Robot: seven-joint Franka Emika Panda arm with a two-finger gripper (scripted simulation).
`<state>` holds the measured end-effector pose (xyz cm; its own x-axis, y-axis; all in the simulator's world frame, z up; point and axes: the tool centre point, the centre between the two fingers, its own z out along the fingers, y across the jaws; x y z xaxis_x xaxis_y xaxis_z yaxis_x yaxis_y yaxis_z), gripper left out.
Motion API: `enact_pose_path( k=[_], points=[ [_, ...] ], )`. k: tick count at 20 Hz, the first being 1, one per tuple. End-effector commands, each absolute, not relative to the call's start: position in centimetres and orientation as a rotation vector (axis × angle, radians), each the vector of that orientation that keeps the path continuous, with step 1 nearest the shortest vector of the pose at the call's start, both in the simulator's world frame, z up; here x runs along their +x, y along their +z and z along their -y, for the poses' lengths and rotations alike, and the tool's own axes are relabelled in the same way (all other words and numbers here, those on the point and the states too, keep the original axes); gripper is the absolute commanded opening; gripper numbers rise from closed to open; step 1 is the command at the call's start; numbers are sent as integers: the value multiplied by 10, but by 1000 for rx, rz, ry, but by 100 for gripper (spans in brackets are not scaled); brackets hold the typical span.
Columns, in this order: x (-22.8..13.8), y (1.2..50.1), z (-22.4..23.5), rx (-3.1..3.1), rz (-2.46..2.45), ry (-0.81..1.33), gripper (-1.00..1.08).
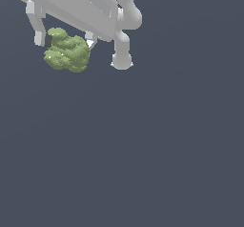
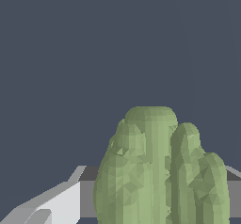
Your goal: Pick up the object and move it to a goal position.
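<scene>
Holding: my white two-fingered end effector is clamped on the lumpy moss-green blob shaped like a broccoli floret, one finger on each side of it.
Blob position: it hangs between my fingers near the upper part of the exterior view's left, bulging out below the fingertips.
Wrist view: the green blob fills the near foreground, its bumpy lobes rising past one pale grey finger.
Surface: the plain dark slate-grey table spreads behind everything.
Writing: I can read no brand, label or lettering on anything.
</scene>
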<state>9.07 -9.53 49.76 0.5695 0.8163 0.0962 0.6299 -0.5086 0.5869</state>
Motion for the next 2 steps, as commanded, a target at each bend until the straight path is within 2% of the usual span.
enact_pose_path(
  k=[1,2],
  points=[
    [89,504,96,2304,-1144,503,-100],
    [89,504,96,2304,-1144,504,-100]
  ],
)
